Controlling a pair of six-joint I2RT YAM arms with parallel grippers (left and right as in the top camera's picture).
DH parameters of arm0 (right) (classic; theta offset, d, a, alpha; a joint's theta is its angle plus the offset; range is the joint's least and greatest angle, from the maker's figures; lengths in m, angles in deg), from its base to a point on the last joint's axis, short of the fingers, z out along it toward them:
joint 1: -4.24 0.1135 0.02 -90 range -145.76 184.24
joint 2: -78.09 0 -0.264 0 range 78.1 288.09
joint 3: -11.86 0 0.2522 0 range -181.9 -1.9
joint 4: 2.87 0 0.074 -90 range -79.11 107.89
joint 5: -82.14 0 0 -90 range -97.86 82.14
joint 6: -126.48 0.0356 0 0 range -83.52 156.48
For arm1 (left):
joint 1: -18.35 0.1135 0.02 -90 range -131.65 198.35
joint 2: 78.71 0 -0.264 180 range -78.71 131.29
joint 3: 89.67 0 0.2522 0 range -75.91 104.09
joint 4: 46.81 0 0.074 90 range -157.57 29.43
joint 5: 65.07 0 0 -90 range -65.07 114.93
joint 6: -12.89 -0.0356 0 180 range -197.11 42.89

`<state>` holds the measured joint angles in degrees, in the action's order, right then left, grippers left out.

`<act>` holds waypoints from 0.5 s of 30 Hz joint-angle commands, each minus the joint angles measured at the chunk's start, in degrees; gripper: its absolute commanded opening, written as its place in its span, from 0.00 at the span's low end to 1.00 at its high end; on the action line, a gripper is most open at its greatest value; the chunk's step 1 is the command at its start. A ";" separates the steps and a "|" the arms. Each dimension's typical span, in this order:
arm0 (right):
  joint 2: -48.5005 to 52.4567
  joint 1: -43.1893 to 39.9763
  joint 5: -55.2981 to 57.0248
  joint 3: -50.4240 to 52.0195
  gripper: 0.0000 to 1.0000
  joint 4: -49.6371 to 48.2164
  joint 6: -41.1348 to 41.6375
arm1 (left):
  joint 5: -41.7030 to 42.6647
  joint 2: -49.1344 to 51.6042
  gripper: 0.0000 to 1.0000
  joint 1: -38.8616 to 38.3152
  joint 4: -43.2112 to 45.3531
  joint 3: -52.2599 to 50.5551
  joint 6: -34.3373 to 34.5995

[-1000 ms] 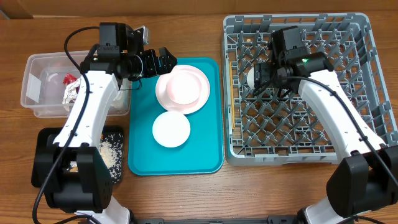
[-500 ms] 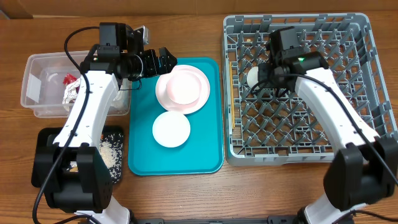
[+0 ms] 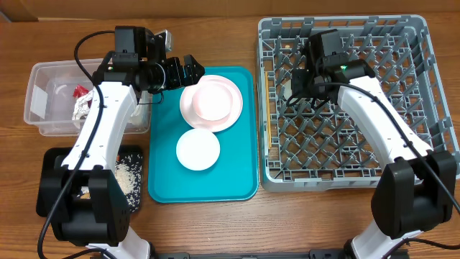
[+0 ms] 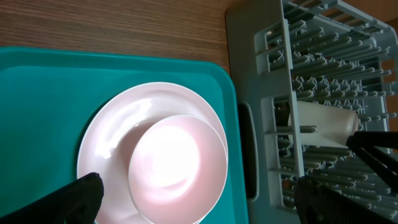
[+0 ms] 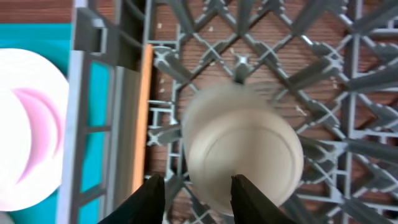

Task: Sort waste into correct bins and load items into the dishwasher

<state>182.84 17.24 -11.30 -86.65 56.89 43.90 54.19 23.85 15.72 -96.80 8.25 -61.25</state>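
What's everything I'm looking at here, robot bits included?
Table: 1, brown wood.
Teal tray: 1, teal, centre.
Plate: 1, white, tray's far half.
Stacked bowl: 1, white, on the plate.
Loose bowl: 1, white, tray's near half.
Rack: 1, grey, right.
Cup: 1, white, in rack's left part.
Tub: 1, clear, far left, holding red wrapper and white napkins.
Black tray: 1, black, near left, holding pale grains.
Claws: 2, black; left claw open by the plate, right claw at the cup, grip unclear.

Readable text, labels, brands, numbers, signs: none in any of my views. Red wrapper (image 3: 80, 91), upper left in the overhead view: any print illegible.
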 commanded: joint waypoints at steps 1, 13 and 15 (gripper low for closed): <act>-0.15 0.11 -5.25 0.07 0.38 0.50 -0.02 | -0.35 0.50 1.00 -0.37 0.09 1.09 -1.07; -0.15 0.13 -8.52 0.07 0.62 0.20 0.00 | -0.33 0.50 1.00 -0.39 0.09 1.09 -1.07; -0.15 0.13 -8.72 0.09 0.64 -0.13 0.00 | -0.35 0.50 1.00 -0.37 0.09 1.09 -1.09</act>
<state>182.60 16.97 -16.81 -86.76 56.41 43.61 54.19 23.85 15.72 -96.80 8.25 -61.25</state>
